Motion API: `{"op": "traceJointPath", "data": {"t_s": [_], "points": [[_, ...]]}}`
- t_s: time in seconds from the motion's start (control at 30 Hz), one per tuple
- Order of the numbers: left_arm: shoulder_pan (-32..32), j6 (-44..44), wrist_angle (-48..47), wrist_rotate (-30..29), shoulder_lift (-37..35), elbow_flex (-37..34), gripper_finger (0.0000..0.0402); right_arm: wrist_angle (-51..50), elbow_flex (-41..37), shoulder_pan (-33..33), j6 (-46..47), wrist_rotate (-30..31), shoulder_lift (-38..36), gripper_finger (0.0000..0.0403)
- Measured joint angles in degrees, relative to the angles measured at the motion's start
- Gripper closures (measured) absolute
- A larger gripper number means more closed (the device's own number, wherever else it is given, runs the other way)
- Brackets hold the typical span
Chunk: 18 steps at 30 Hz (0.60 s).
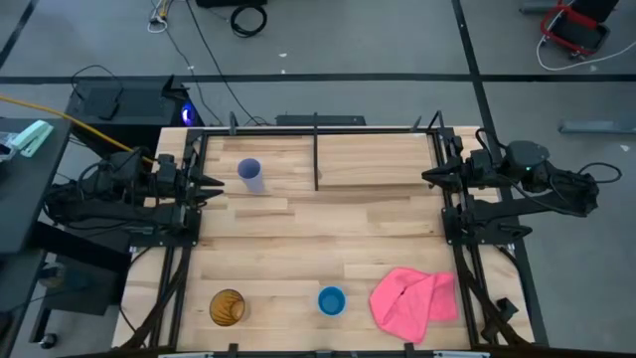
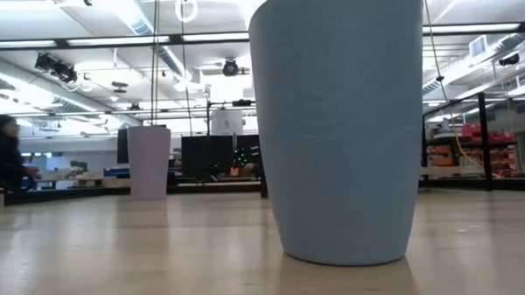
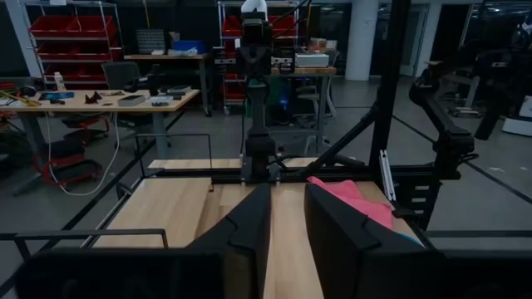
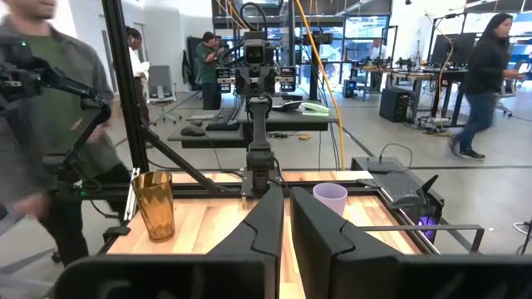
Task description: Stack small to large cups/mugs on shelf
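Note:
The pale lavender cup (image 1: 249,175) stands upright on its base on the wooden table top, far left of the thin black divider post (image 1: 316,154). It also shows in the low view (image 2: 149,162) and the right wrist view (image 4: 330,199). The amber cup (image 1: 228,307) stands upright at the near left and shows in the right wrist view (image 4: 155,203). The short blue cup (image 1: 331,300) stands near the front centre, close before the low camera (image 2: 345,118). My left gripper (image 1: 214,185) waits at the left edge, slightly open and empty. My right gripper (image 1: 429,177) waits at the right edge, shut and empty.
A crumpled pink cloth (image 1: 414,301) lies at the near right, beside the blue cup. Black frame rails run along the table's left and right sides and back edge. Bare planks lie between the arms. People move in the room beyond the table (image 4: 486,75).

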Motion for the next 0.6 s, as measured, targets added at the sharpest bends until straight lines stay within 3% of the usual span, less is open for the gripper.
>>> {"op": "traceJointPath", "data": {"t_s": [0.6], "points": [[0.0, 0.0, 0.0, 0.0, 0.0, 0.0, 0.0317, 0.0, 0.0, 0.0, 0.0, 0.0, 0.0, 0.0369]]}}
